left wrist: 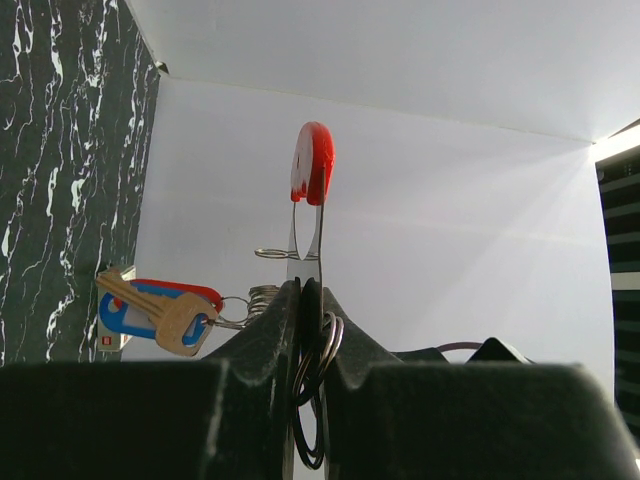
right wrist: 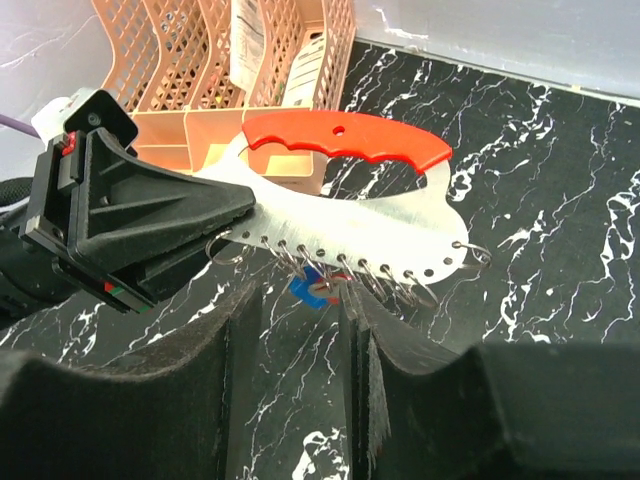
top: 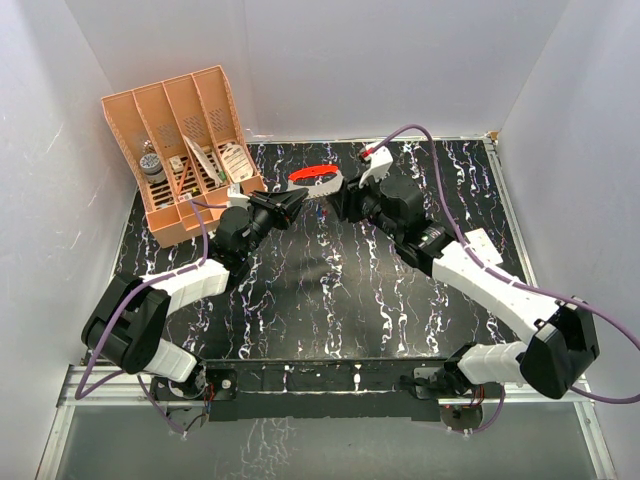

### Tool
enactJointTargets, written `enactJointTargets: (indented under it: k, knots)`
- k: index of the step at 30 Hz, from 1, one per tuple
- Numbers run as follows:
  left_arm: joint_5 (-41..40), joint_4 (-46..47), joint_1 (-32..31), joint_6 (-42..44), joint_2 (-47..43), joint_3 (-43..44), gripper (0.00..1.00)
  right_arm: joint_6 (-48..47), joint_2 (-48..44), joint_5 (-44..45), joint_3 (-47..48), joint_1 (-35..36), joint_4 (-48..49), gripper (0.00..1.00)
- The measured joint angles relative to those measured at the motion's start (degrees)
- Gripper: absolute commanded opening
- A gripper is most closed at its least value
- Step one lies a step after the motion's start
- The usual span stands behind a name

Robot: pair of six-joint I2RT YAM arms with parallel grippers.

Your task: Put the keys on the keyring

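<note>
Our left hand point(left wrist: 308, 297) is clamped on the keyring point(right wrist: 380, 225) above the far surface point(top: 330, 300), keys point(left wrist: 160, 312) dangling off it. Our right hand point(right wrist: 295, 330), fingers apart just to the right of it, might snag and yank them.

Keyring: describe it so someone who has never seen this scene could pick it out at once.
Above the black marbled table, look just right of the orange mesh organiser. The keyring is the flat silvery plate pinched at one end by the left gripper. Only it has a red handle along its top and small wire rings along its lower edge.
</note>
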Motion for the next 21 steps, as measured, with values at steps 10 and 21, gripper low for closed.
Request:
enactJointTargets:
  k: [10, 21]
  knots:
    - [0.4, -0.9, 0.0, 0.0, 0.0, 0.0, 0.00, 1.0, 0.5, -5.9, 0.5, -0.5, -0.5, 0.28]
    - [0.9, -2.2, 0.0, -0.5, 0.8, 0.0, 0.00, 1.0, 5.9, -9.1, 2.9, -0.4, -2.2, 0.28]
